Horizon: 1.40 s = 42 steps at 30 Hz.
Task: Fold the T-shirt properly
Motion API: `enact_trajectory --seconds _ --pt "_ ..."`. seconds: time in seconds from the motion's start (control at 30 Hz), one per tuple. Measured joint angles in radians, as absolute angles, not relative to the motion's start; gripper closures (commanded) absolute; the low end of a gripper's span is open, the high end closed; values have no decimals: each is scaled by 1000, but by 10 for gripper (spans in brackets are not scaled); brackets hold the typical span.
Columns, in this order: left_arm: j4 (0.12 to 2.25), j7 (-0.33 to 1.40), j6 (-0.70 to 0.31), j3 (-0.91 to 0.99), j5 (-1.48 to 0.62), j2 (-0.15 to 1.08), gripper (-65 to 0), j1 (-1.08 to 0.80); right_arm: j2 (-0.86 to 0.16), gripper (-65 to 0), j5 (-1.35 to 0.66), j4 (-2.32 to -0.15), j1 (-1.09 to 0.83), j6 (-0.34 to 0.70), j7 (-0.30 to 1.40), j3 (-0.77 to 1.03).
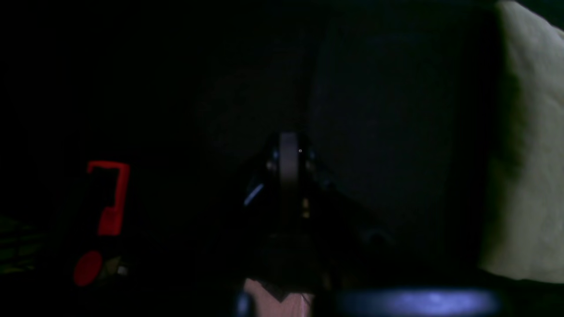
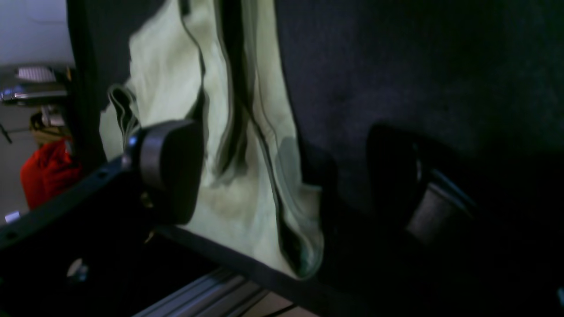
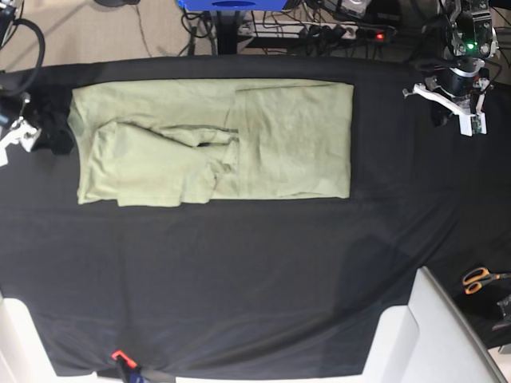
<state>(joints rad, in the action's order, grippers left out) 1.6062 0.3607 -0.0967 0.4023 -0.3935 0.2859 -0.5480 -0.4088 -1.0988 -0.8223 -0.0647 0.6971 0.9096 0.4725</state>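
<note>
Spread wide, the right pincer (image 2: 286, 176) straddled the T-shirt's (image 2: 260, 176) edge; the left pincer (image 1: 288, 211), closed, was murky. Only the base view showed scissors (image 3: 477, 279) beyond it.

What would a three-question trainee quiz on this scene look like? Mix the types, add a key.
1. True or false: the left gripper is holding the shirt.
2. Multiple choice: what lies on the dark cloth near the right edge of the base view?
A) a cup
B) orange-handled scissors
C) a shoe
3. Fill in: the right gripper stands ______, with part of the shirt visible between its fingers.

Key: 1 false; 2 B; 3 open
</note>
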Motion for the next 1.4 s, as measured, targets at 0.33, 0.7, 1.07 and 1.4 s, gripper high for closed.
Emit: enact_trajectory --seconds 0.33,0.7,1.07,1.4 --pt "1596 362 -93 402 -390 285 0 -551 -334 -549 -1126 -842 -51 708 1024 469" --pt "1596 362 -93 402 -390 286 0 -546 -313 -548 -1106 -924 -38 704 1021 334" --pt "1533 358 -93 402 -390 286 0 -546 -316 -410 -1092 -855 9 696 995 331" --pt "1536 358 -93 402 -390 286 0 -546 -312 -405 -1084 -850 22 690 1003 330"
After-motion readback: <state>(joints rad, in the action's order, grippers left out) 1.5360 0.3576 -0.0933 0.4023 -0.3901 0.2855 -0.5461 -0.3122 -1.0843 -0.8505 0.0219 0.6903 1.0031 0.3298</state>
